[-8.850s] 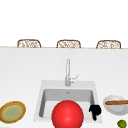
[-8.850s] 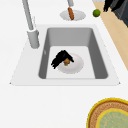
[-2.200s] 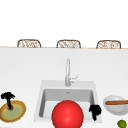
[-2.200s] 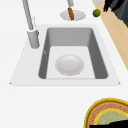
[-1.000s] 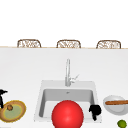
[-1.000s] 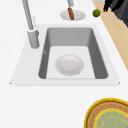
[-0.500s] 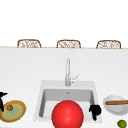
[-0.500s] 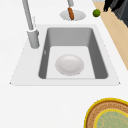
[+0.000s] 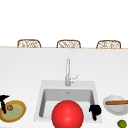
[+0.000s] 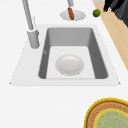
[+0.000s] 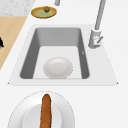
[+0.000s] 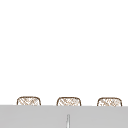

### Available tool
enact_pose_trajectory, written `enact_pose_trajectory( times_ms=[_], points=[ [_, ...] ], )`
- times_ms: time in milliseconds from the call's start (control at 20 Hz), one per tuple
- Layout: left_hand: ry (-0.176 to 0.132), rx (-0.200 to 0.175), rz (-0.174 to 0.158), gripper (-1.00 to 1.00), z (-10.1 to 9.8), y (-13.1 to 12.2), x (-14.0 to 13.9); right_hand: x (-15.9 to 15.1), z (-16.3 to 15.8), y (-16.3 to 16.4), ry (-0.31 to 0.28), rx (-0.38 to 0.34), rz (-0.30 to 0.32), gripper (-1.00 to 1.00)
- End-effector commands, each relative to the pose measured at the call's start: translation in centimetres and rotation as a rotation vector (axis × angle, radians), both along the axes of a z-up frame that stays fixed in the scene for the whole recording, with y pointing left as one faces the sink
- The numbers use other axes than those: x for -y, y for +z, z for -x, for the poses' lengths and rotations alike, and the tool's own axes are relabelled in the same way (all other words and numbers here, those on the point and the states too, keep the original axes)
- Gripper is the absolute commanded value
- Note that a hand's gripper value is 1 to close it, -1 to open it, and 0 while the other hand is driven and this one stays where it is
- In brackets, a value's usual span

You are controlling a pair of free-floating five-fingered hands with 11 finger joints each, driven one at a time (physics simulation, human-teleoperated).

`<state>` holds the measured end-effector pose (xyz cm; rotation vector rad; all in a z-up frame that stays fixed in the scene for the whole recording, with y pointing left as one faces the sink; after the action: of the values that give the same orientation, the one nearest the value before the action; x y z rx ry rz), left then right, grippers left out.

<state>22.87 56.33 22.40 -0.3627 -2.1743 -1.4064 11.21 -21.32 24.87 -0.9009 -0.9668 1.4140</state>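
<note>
White countertop (image 9: 25, 72) surrounds the grey sink (image 9: 40, 100). I see my left hand (image 9: 3, 101) at the yellow woven plate (image 9: 22, 110), fingers pointing down, just short of its small round brown nut (image 9: 9, 107). My right hand (image 9: 95, 110) hangs curled in front of the counter's near edge.

Two hands, nothing more — no arms, no body. The left hand (image 9: 3, 101) and right hand (image 9: 95, 111) are both plain matt black, human-shaped, unmarked — no cables or screws visible.
</note>
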Motion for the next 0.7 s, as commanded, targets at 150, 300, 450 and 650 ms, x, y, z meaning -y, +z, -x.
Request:
enact_pose_trajectory(
  times_ms=[150, 300, 450, 650],
  points=[
    [-0.07, -0.026, -0.044, -1.0, -2.8, -5.2, -0.8, 0.0, 0.0, 0.0, 0.0, 0.0, 0.0, 0.0],
    [-0.063, -0.03, -0.053, -1.0, -4.1, -7.3, -0.9, 0.0, 0.0, 0.0, 0.0, 0.0, 0.0, 0.0],
    [-0.076, -0.051, -0.043, -1.0, -4.8, -9.2, -1.9, 0.0, 0.0, 0.0, 0.0, 0.0, 0.0, 0.0],
    [-0.014, -0.079, -0.02, -1.0, -5.6, -11.8, -1.8, 0.0, 0.0, 0.0, 0.0, 0.0, 0.0, 0.0]
  ],
)
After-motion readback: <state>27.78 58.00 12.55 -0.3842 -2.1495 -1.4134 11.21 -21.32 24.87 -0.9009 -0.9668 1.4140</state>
